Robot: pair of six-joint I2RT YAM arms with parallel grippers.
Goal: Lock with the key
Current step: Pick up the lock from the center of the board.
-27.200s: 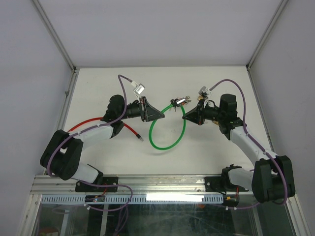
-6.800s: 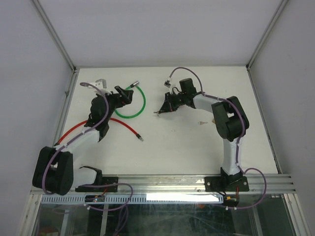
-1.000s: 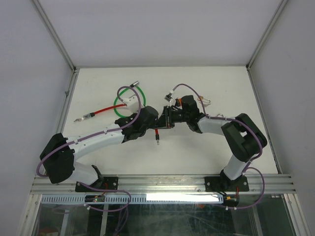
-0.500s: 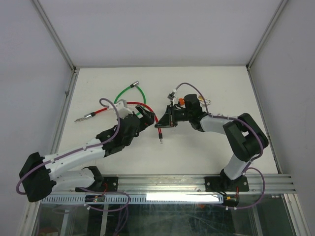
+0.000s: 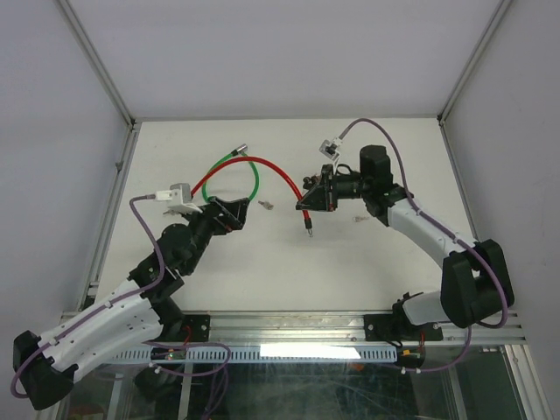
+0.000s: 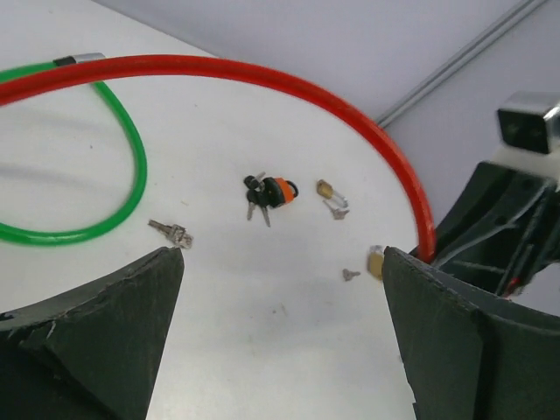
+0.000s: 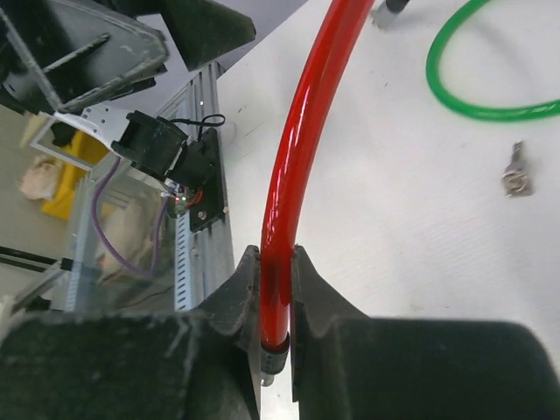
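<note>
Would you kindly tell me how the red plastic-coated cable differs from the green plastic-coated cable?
The red plastic-coated cable is clamped in the right gripper; the green plastic-coated cable is held by nothing. The red one sweeps in a wide arch; the green one curls tighter on the white table. Both are thin and glossy.
</note>
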